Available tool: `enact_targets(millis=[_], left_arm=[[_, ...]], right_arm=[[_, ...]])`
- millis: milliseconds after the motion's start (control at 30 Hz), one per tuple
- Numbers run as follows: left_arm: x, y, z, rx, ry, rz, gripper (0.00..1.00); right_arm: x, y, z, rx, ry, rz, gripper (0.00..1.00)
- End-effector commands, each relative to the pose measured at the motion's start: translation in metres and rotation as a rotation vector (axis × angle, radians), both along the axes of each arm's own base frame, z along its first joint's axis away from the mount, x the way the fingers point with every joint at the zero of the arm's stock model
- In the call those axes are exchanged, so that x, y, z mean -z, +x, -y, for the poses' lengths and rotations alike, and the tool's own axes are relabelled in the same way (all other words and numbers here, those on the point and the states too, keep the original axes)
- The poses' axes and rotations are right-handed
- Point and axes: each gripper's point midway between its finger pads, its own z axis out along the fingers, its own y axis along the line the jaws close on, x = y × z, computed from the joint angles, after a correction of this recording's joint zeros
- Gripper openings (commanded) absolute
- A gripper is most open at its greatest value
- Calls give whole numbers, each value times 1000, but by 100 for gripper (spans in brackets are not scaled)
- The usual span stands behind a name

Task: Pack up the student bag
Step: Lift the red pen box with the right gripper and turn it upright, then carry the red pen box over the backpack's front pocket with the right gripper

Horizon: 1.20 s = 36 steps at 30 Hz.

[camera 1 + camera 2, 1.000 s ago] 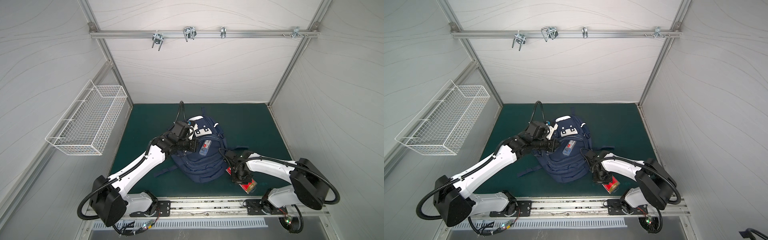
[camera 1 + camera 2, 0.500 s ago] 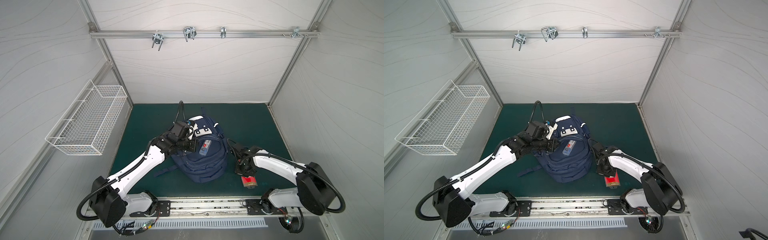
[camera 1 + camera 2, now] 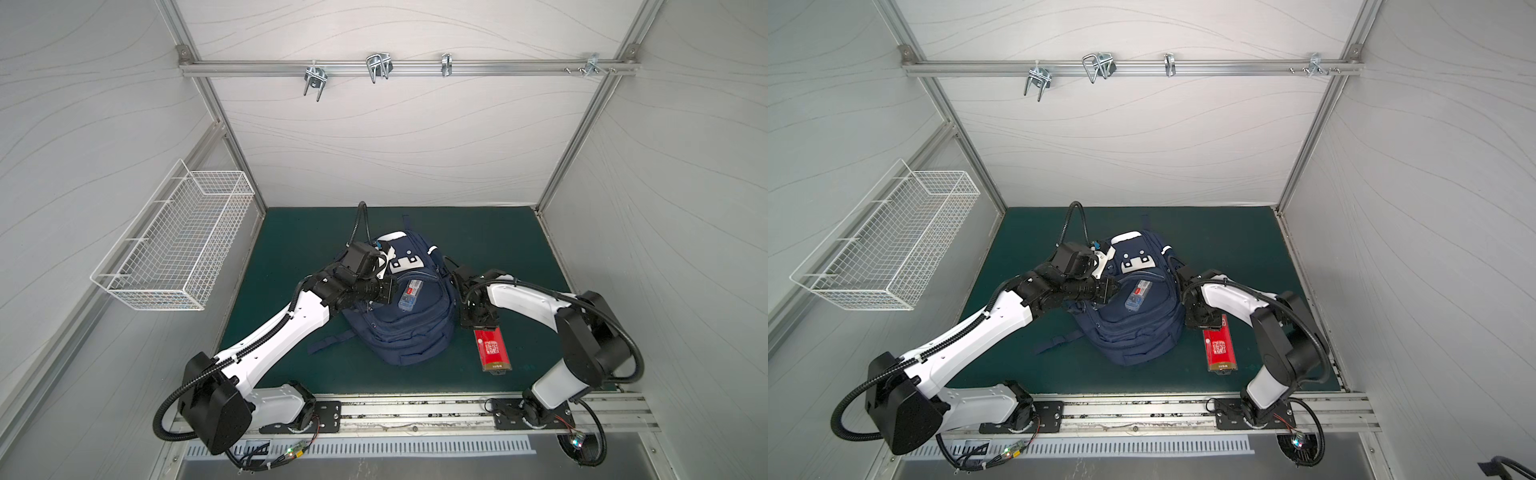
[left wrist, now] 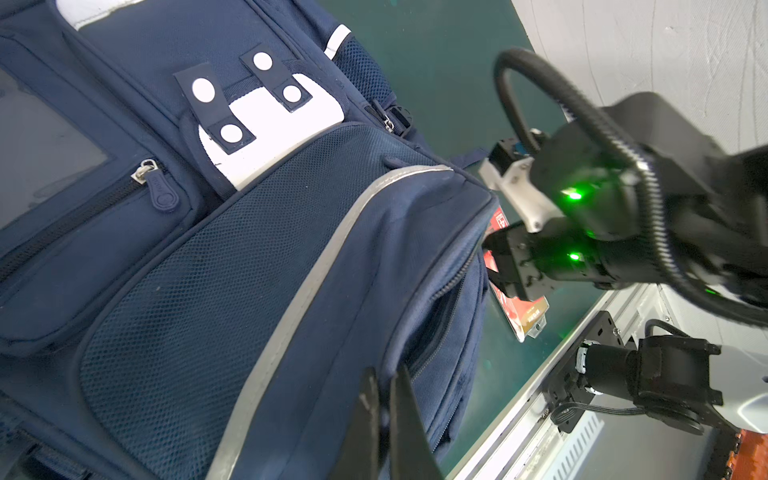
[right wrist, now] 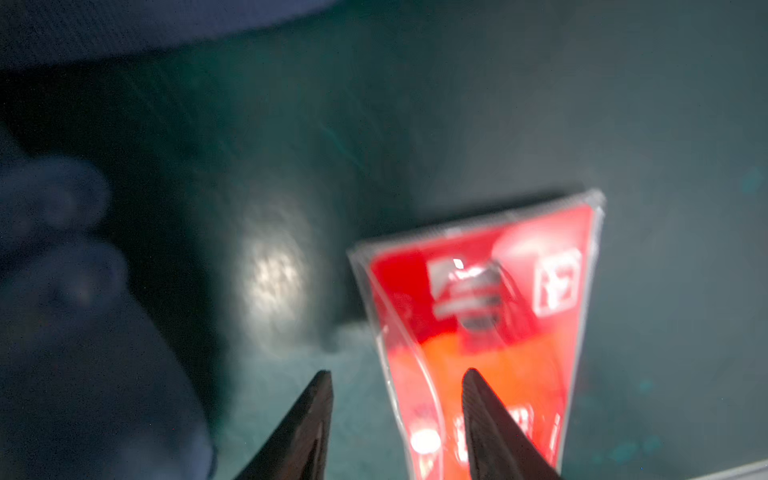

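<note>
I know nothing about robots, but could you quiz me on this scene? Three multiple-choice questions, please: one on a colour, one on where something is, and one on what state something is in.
1. What colour is the wire basket on the wall?
A. Black
B. White
C. Yellow

2. Where does the red packet lie?
A. On the green mat, beside the student bag
B. In the wire basket
C. On top of the student bag

3. How does the right gripper stand?
A. Shut on the red packet
B. Shut on the student bag
C. Open, holding nothing

Answers:
1 B: its wires are white against the grey wall.
2 A: both top views show it flat on the mat next to the bag.
3 C: its wrist view shows the fingers apart, clamping nothing.
</note>
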Motion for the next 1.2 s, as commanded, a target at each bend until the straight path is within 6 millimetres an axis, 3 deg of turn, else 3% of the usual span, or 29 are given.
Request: enact_targets(millis=[0, 167, 300, 467, 567, 733, 900, 1033, 1167], left_arm=[[-31, 4, 6, 12, -63, 88, 0], [-31, 4, 6, 13, -63, 89, 0], [-31, 3, 7, 17, -63, 88, 0], [-32, 4, 6, 14, -64, 88, 0], [-30, 4, 5, 9, -61, 88, 0], [-30, 5, 5, 4, -62, 85, 0], [-30, 5, 6, 4, -63, 86, 0], [-30, 6, 5, 1, -64, 86, 0], [-32, 5, 4, -2, -69, 98, 0]], right_arm=[[5, 10, 2, -21, -29, 0, 46], [14, 12, 11, -1, -56, -14, 19], [5, 11, 16, -5, -70, 5, 2], [-30, 14, 21, -2, -60, 90, 0], [-63, 11, 17, -5, -1, 166, 0], [-132, 3, -22, -167, 145, 392, 0], [-180, -15, -74, -266, 390, 479, 0], [-194, -26, -121, -346, 539, 445, 0], [-191, -23, -155, -365, 601, 403, 0]])
